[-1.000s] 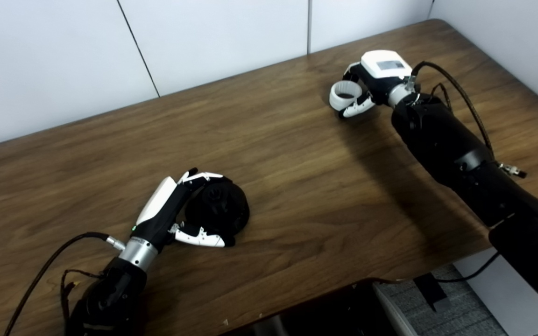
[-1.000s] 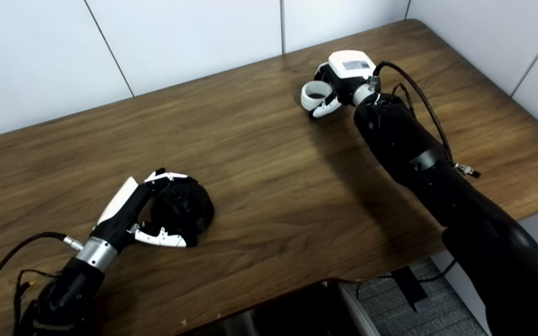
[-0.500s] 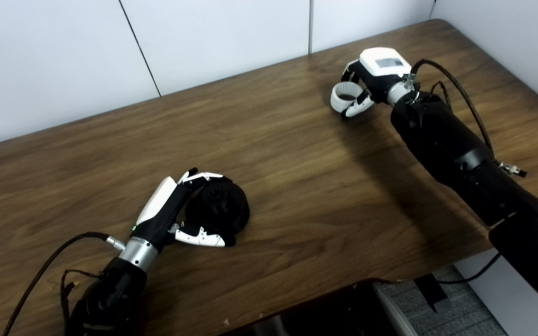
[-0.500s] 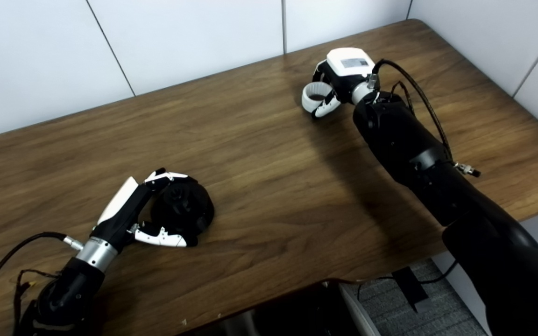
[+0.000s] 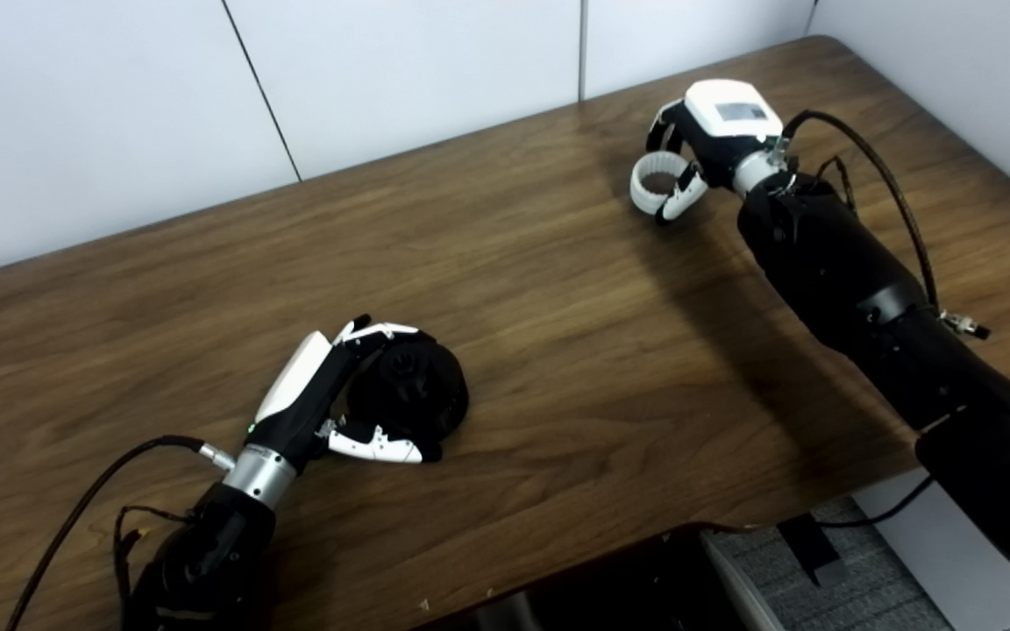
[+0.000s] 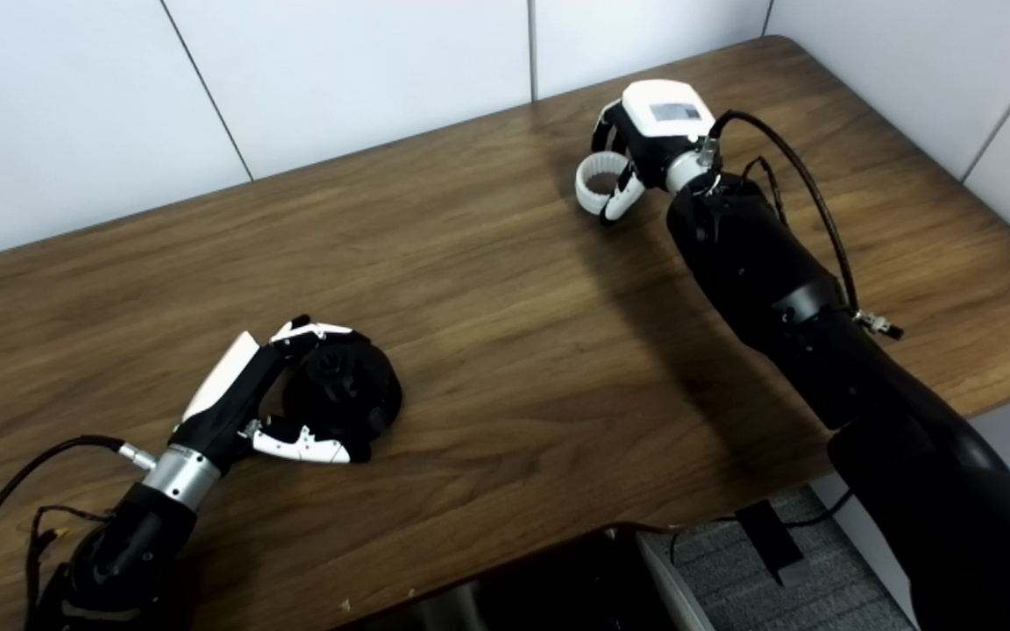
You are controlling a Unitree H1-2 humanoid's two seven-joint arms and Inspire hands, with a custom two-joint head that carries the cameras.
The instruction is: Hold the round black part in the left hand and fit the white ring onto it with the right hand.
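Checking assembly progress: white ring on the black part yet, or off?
Off. The white ring is in the right hand near the table's far edge; the round black part sits apart in the left hand.

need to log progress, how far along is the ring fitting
Done: left hand grips the black part on the table; right hand holds the ring at the far side. In hand: nothing more visible. Left: bring the ring across and fit it; they are far apart.

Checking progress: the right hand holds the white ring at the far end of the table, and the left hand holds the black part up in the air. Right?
Not quite: the black part rests on the table, gripped by the left hand, as the left eye view shows. The right hand does hold the white ring.
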